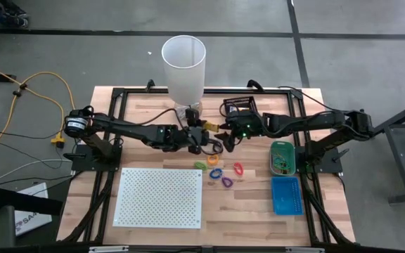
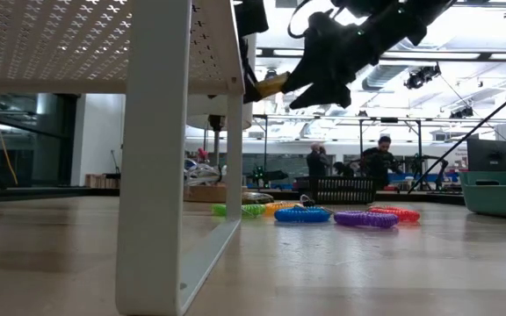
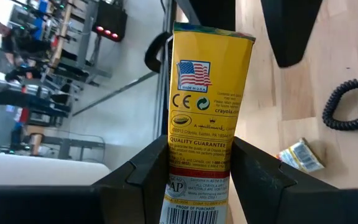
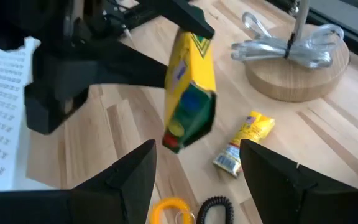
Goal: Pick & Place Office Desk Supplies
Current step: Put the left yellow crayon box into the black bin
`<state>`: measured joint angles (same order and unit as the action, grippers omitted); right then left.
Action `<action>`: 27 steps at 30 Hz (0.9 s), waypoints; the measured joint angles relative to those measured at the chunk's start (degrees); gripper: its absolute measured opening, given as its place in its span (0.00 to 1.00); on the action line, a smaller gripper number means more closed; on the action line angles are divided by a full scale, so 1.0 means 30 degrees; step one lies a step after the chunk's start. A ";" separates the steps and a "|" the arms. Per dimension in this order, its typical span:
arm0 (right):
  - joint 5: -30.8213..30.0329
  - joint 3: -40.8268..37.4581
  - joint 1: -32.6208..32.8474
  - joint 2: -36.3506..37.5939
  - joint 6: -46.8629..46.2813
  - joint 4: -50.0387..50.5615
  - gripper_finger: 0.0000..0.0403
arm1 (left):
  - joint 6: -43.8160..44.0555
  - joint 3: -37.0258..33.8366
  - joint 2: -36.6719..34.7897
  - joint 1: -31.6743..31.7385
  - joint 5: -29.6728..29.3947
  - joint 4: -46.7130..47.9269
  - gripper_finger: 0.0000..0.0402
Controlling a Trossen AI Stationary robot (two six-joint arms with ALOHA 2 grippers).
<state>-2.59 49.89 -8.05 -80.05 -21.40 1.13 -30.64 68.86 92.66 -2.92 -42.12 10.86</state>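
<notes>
In the left wrist view we lose the lower end of the yellow crayon box [image 3: 204, 118] past the picture's edge, and the left claw [image 3: 199, 177] covers its sides. From above, we cannot read the box between the two claws; it is too small. In the low view, a white board leg [image 2: 152, 149] hides part of the surface, and the coloured loops [image 2: 323, 213] overlap one another. We cannot make out the contents of the green bin [image 1: 282, 156].
</notes>
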 joint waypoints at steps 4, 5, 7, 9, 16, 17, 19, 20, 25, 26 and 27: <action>0.0000 0.0000 0.0007 0.0000 -0.0032 -0.0724 0.55 | -0.0434 0.0000 0.0000 -0.0015 -0.0028 -0.0316 0.38; 0.0007 0.0000 0.0007 0.0000 -0.0188 -0.1021 0.55 | -0.0496 0.0000 0.0000 -0.0015 -0.0025 -0.0334 0.38; -0.0005 0.0000 0.0007 0.0005 -0.0400 -0.1474 0.55 | -0.0492 0.0000 0.0000 -0.0008 -0.0025 -0.0345 0.38; -0.0015 0.0000 0.0004 0.0007 -0.0434 -0.1791 0.55 | -0.0493 0.0000 0.0000 -0.0001 -0.0025 -0.0352 0.38; -0.0657 0.0000 0.0007 0.0007 -0.0443 -0.2642 0.55 | -0.0499 0.0000 0.0000 -0.0001 -0.0018 -0.0398 0.38; -0.0753 0.0000 0.0006 0.0007 -0.0441 -0.2831 0.55 | -0.0502 0.0000 0.0000 -0.0001 -0.0015 -0.0514 0.38; -0.0816 0.0000 -0.0003 0.0007 -0.0441 -0.3158 0.55 | -0.0514 0.0000 0.0007 -0.0001 -0.0011 -0.0986 0.38; -0.0814 0.0000 -0.0046 0.0007 -0.0441 -0.3360 0.55 | -0.0508 0.0000 0.0000 -0.0001 -0.0011 -0.1201 0.38; -0.0804 0.0000 -0.0234 0.0007 -0.0514 -0.3481 0.54 | -0.1061 0.0000 0.0000 -0.0001 -0.0008 -0.1754 0.38; -0.0805 0.0000 -0.0263 0.0007 -0.0514 -0.3476 0.53 | -0.1138 0.0000 0.0000 -0.0001 -0.0009 -0.1773 0.38; -0.0809 0.0000 -0.0319 0.0007 -0.0514 -0.3480 0.52 | -0.1155 0.0000 0.0000 -0.0001 -0.0006 -0.1772 0.38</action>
<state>-5.02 49.89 -9.01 -80.03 -22.94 -9.31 -34.11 68.86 92.66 -2.92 -42.14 5.55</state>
